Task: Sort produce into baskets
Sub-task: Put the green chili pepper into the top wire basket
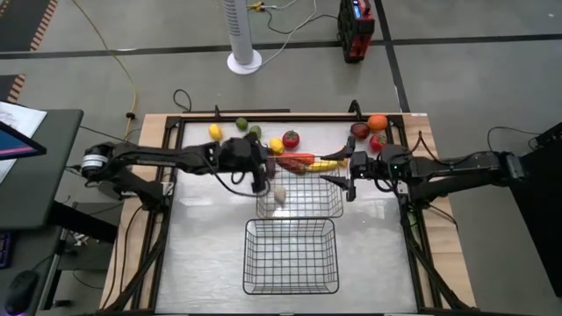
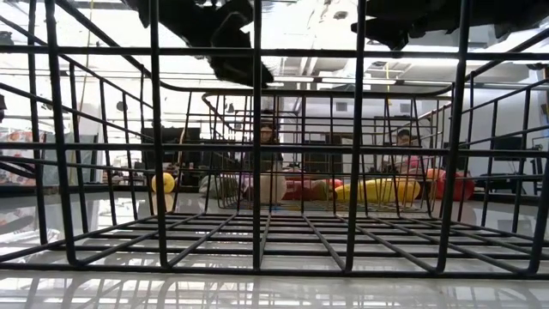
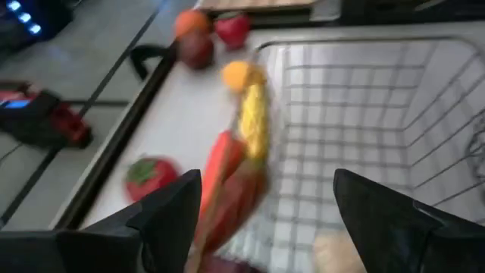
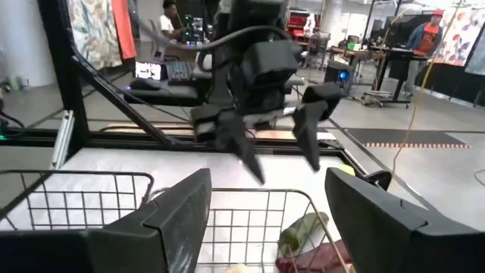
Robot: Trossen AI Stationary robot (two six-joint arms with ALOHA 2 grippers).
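With its fingers spread and empty, the left gripper point(image 1: 263, 186) hangs over the far black wire-mesh basket point(image 1: 299, 195) just above a pale garlic bulb point(image 1: 279, 195) (apparently dropped in), and could snag the rim withdrawing, while the right gripper point(image 1: 349, 180), fingers also parted, crowds the opposite rim.

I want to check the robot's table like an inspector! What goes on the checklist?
Surface: pale shiny table in a wooden frame.
Job's things: two black wire baskets, far basket with a pale garlic-like piece inside, near basket with nothing seen inside. Lemon, lime, tomato, orange and other produce wait along the far edge.
Clutter: nothing seen.
Grippers: left gripper over the far basket's left edge, fingers open, holding nothing. Right gripper at that basket's right edge, fingers apart, holding nothing.
Cables: yellow cable on the floor.
Surroundings: white fan stand, red device, people in the room behind.
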